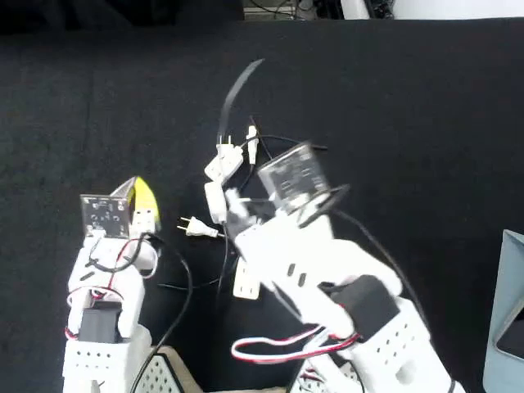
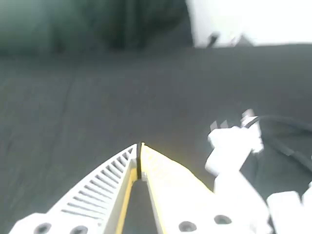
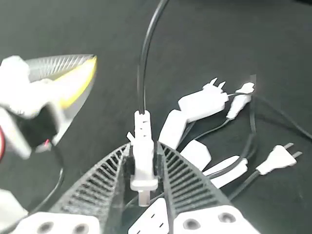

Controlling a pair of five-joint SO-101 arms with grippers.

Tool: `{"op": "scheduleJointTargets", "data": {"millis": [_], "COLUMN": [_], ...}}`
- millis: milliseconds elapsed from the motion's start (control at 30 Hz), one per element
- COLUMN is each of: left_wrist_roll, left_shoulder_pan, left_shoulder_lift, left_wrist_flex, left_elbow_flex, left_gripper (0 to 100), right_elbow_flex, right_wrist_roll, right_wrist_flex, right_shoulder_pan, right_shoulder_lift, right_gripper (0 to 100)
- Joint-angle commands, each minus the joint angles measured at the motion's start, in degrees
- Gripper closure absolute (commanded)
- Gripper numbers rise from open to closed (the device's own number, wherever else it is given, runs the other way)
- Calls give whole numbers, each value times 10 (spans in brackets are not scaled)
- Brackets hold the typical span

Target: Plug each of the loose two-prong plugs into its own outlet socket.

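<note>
My right gripper (image 3: 144, 165) is shut on a white two-prong plug (image 3: 143, 146) whose black cord (image 3: 146, 53) runs away across the black table; in the high view this gripper (image 1: 223, 210) is near the table's middle. Just under it lies a white outlet socket (image 3: 155, 222), which also appears as a white block (image 1: 246, 282) in the high view. Loose white plugs lie around: one (image 1: 193, 225) with prongs toward the left arm, one (image 3: 204, 101) beyond the gripper, one (image 3: 279, 157) off to the side. My left gripper (image 1: 141, 199), yellow-padded, is shut and holds nothing (image 2: 140, 147).
A small white connector (image 3: 240, 100) and tangled black cords (image 3: 253, 131) lie among the plugs. White plugs (image 2: 233, 142) sit off to the side of the left gripper. A grey box (image 1: 506, 315) stands at the table's right edge. The far edge of the black table (image 1: 393, 90) is bare.
</note>
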Motion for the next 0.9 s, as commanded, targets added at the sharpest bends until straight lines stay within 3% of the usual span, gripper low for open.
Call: {"op": "scheduleJointTargets", "data": {"millis": [0, 333, 667, 867], "left_wrist_roll": [2, -2, -3, -68], "left_shoulder_pan": [42, 128, 139, 246], "left_shoulder_lift": [-5, -5, -5, -5], "left_wrist_flex": [-66, -76, -76, 13], "left_elbow_flex": [-9, -25, -84, -118], "left_gripper": [971, 970, 970, 970], "right_elbow_flex": [23, 38, 67, 65], "right_wrist_roll": [32, 59, 59, 59], "right_wrist_flex": [-25, -27, -31, -30], "right_shoulder_pan": [-37, -74, -77, -80], "right_shoulder_lift": [-7, -7, -4, -4], "right_gripper": [986, 986, 986, 986]}}
